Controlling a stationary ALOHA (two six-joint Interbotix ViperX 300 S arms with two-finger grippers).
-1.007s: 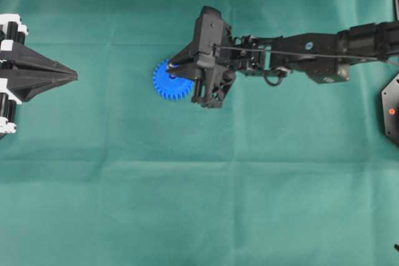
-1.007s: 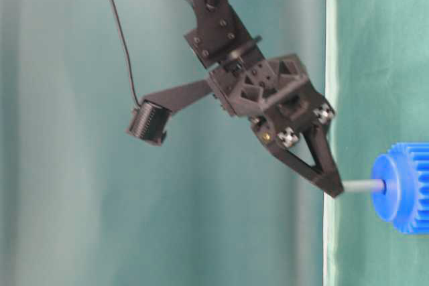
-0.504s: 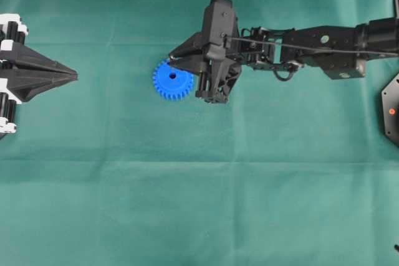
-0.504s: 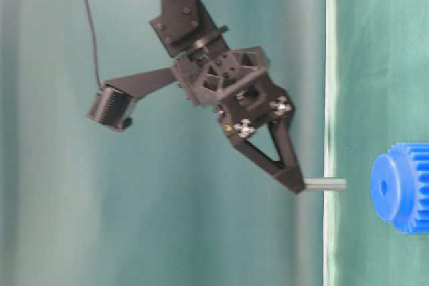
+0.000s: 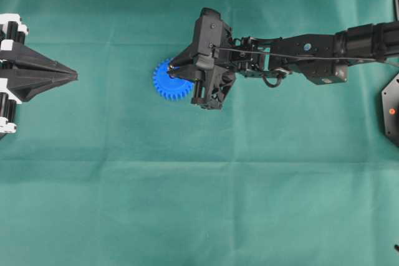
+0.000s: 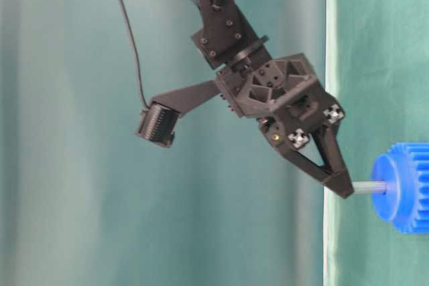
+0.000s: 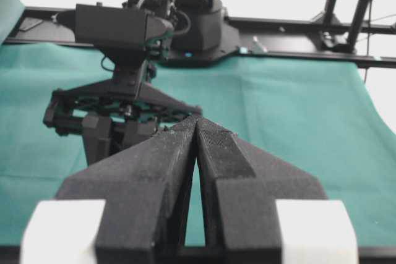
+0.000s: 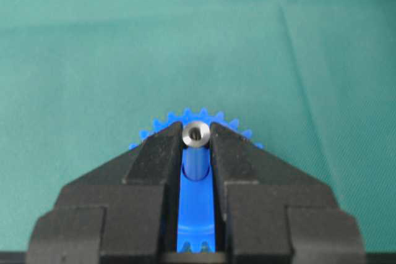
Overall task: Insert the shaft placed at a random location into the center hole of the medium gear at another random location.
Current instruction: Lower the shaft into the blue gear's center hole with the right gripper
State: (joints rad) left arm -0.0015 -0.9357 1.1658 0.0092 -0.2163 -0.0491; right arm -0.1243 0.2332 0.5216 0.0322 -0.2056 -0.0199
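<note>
While the right gripper's jaws stand clamped on the short silvery cylindrical metal shaft, that pin juts from between the black fingertips and its far end meets the raised smooth hub of the bright blue toothed plastic gear wheel. From the table-level view the shaft lies in line with the hub's middle, its tip at the center hole, which the pin itself hides; how deep it sits cannot be told. From the right wrist camera the shaft's round end face shows between the two fingertips, with the gear's teeth fanned out behind it. Seen from overhead, the gear rests flat on the green cloth-covered worktop, partly under the gripper, and the right arm reaches in from the right edge. Well apart at the left edge, the left gripper hangs with its jaws pressed together on nothing
</note>
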